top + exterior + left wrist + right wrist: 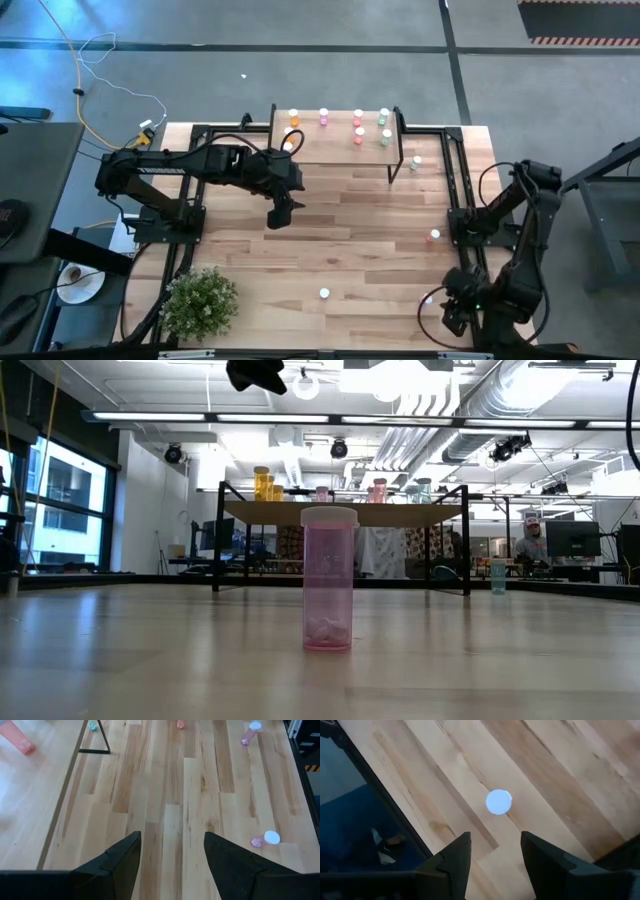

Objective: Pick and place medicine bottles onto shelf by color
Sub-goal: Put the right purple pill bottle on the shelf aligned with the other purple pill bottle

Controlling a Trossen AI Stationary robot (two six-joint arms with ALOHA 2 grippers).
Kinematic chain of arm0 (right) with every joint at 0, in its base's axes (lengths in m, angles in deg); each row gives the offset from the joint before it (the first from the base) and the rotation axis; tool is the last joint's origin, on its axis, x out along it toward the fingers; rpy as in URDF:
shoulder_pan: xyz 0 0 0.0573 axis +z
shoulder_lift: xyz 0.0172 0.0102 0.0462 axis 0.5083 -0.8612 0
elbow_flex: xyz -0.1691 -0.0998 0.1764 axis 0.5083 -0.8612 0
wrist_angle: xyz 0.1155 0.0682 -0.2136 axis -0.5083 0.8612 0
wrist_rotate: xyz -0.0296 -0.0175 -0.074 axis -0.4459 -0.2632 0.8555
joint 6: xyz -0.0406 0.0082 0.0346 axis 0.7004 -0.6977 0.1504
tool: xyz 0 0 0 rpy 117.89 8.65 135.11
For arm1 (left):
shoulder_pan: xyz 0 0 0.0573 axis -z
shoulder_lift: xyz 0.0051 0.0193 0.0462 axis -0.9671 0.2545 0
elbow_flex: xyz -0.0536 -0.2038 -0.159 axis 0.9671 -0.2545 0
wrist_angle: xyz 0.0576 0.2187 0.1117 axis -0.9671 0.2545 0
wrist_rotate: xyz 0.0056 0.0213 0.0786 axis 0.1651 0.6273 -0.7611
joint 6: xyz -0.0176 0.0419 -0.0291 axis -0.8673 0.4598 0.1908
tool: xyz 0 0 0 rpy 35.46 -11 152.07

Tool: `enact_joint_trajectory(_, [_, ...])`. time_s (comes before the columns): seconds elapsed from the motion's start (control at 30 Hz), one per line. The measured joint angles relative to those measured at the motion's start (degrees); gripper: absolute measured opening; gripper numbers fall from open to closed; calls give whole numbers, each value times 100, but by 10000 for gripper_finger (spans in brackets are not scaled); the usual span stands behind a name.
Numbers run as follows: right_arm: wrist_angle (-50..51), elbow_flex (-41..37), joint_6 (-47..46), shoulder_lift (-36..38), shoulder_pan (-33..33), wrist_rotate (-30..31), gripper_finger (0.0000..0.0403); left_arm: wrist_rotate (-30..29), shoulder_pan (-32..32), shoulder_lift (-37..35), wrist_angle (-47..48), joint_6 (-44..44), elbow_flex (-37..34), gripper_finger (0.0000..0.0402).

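Medicine bottles [357,127] stand in a row on the shelf [335,145] at the bench's [330,240] far edge: orange at one end, pink, red, then pale green. Four more sit on the bench, including a pink bottle [328,578] near its front edge. Left gripper [277,216] hangs above mid-bench, jaws open and empty, just in front of the shelf. Right gripper [492,852] hovers at the bench's right front corner, jaws open, directly over a white-capped bottle [498,801], not touching it. No label text is legible.

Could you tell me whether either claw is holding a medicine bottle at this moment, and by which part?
Nothing is held: the left claw and right claw are both open and empty.
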Motion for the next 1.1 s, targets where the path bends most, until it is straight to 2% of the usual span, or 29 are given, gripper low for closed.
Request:
enact_joint_trajectory(0.37, [-410,0,-320,-739,11,320,203,2,0,2,7,-132,0,207])
enact_joint_trajectory(0.63, [-414,0,-1091,-1234,2,310,204,2,0,4,9,-134,0,207])
enact_joint_trajectory(1.1, [-435,0,-1379,-1661,-35,498,204,0,0,4,7,-151,0,207])
